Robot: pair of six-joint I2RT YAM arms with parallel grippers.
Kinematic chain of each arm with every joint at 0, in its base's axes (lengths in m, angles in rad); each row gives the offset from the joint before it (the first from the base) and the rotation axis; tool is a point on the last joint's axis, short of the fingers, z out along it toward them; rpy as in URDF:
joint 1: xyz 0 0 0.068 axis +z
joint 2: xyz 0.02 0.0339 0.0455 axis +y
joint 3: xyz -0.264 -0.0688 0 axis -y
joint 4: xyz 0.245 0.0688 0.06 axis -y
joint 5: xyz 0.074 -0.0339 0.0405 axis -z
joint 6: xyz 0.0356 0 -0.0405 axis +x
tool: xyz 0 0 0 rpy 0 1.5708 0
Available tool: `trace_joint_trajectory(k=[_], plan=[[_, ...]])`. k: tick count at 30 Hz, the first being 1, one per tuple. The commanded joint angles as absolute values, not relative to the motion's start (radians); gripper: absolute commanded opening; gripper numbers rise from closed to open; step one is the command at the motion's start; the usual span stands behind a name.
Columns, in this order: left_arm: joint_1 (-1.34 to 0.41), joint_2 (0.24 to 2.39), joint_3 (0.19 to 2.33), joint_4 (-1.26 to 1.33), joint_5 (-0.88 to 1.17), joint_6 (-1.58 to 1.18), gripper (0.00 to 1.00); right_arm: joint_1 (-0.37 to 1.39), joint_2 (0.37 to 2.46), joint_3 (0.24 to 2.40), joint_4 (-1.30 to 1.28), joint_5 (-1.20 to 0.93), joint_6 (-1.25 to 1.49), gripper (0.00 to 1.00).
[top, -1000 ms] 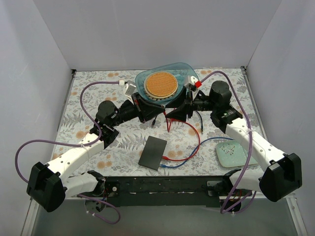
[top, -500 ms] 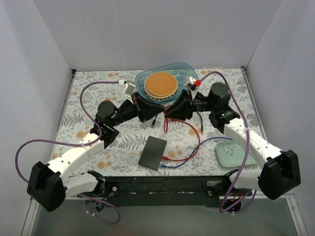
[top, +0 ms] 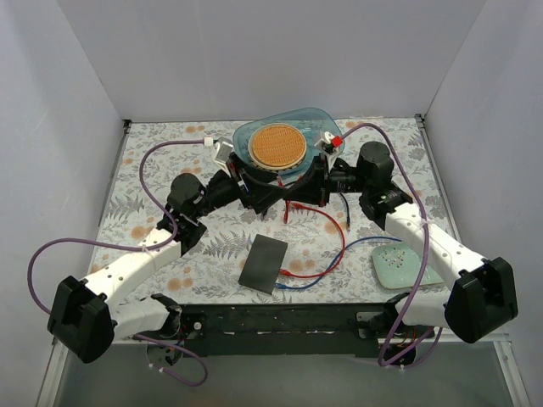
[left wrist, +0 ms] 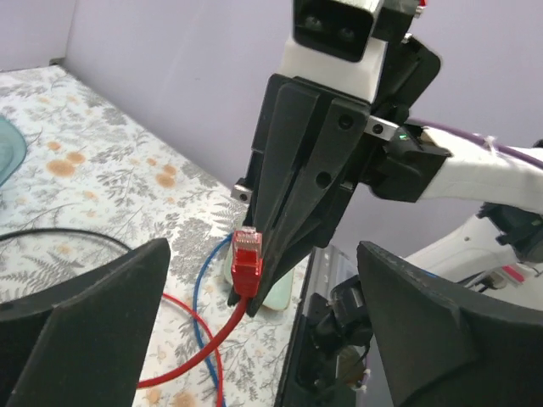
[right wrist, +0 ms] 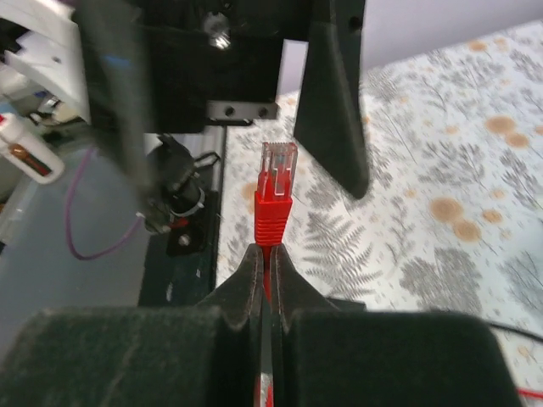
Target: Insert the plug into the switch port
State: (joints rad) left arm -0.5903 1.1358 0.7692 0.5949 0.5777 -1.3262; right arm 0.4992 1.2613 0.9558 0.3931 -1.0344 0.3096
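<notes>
Right end effector (right wrist: 265,259) is pinched tight on the red cable (top: 343,242) just behind the plug (right wrist: 277,182). The plug hangs in the air past the far side of the switch (top: 263,264), well apart from it. Left end effector (top: 271,197) is spread wide, one finger on either side of the plug, not touching it. The switch lies flat on the floral counter (top: 144,161). The red cable and a blue cable (top: 301,287) loop off its right side, ends just beside that edge. Further right of the switch is a pale green pad (top: 398,264). Far beyond the switch, past both arms, there's a blue tray (top: 318,123) with an orange disc (top: 277,145).
</notes>
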Motion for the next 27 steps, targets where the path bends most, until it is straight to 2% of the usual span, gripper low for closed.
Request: trace_joint_trajectory(k=[1,5,9,16,19,25,27], plan=[[-0.591,1.068,0.788,0.439,0.381,-1.310,0.98,0.500,1.244,1.038,0.129,-0.854,0.108,0.01],[-0.578,0.991,0.778,0.338,0.142,-1.322,0.98,0.502,1.218,1.083,-0.113,-0.680,-0.029,0.01],[-0.565,0.951,0.765,0.264,0.046,-1.331,0.98,0.512,1.198,1.094,-0.221,-0.525,-0.097,0.01],[-0.543,0.985,0.762,0.131,0.044,-1.341,0.98,0.652,1.201,1.077,-0.362,-0.143,-0.144,0.01],[-0.535,1.005,0.743,0.095,0.061,-1.361,0.98,0.730,1.219,1.059,-0.406,-0.054,-0.143,0.01],[-0.528,1.019,0.655,0.058,0.089,-1.414,0.98,0.798,1.206,0.933,-0.431,-0.032,-0.087,0.01],[-0.526,1.025,0.629,0.052,0.109,-1.425,0.95,0.813,1.197,0.887,-0.436,-0.035,-0.068,0.01]])
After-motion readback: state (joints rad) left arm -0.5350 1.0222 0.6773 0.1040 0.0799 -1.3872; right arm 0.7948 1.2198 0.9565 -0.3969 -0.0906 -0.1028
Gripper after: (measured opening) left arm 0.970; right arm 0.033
